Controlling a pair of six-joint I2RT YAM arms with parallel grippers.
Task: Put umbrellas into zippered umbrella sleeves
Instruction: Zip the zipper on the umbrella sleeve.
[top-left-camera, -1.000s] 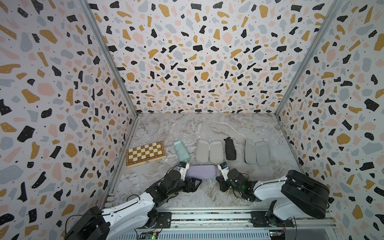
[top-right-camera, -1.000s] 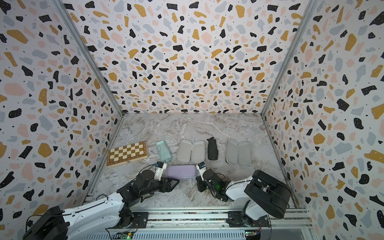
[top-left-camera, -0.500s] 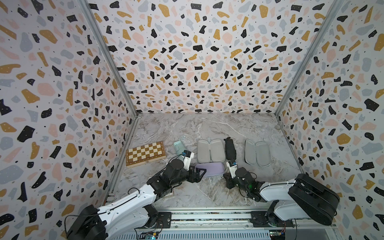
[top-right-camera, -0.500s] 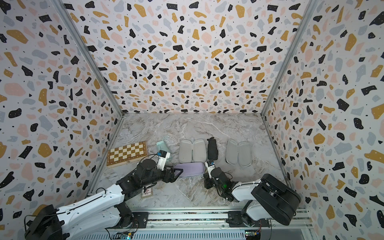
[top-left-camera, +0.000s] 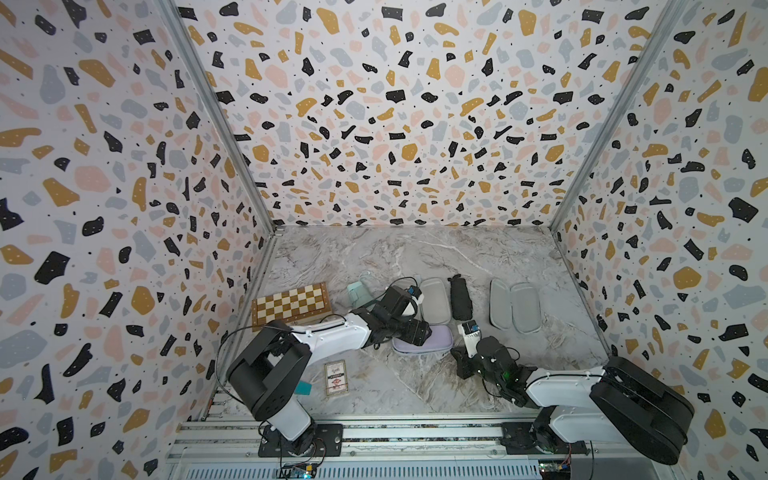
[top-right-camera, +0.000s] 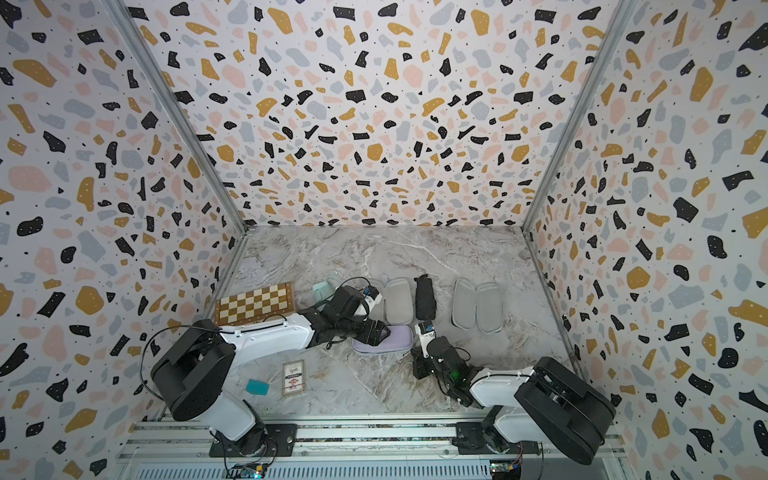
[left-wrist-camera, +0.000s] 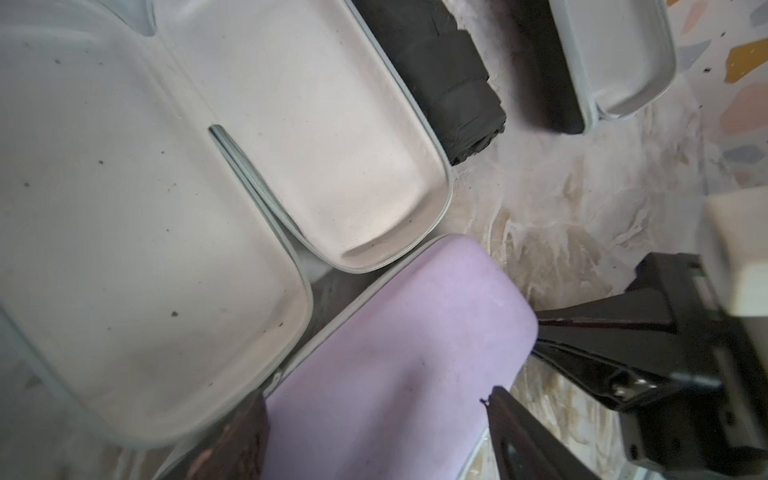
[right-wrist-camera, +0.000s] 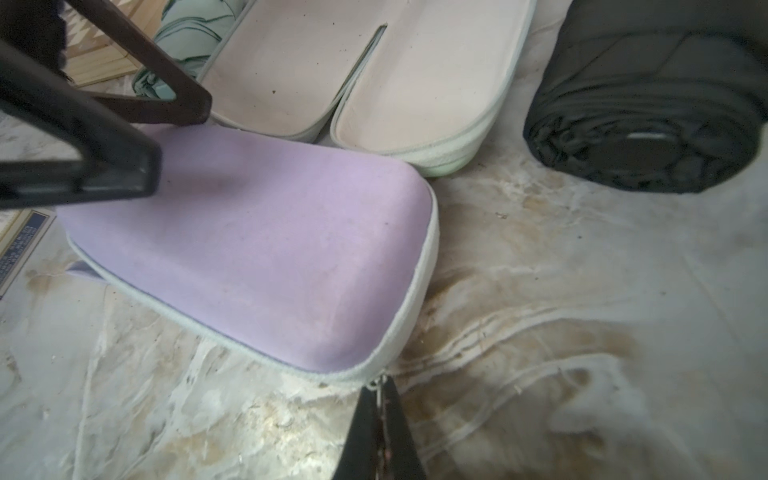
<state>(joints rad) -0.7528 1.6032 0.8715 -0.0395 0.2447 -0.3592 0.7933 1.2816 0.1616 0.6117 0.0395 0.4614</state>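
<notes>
Lilac sleeve (top-left-camera: 432, 344) closed, centre, just nearside of open mint sleeve (top-left-camera: 434, 301). Left gripper (left-wrist-camera: 374, 411) jaws apart astride its left end; right gripper (right-wrist-camera: 380, 401) pinched on zip pull (right-wrist-camera: 379, 380). Risk: pull slips, unheld sleeve drags.

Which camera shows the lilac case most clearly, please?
The right wrist view: the lilac case lies close, closed, zip edge clear. The left wrist view shows one end; both top views show it small, partly hidden.

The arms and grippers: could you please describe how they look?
The left arm and right arm have white links, bulky black joints and loose black cables. The left gripper and right gripper have slim black fingers and white wrist cameras.
</notes>
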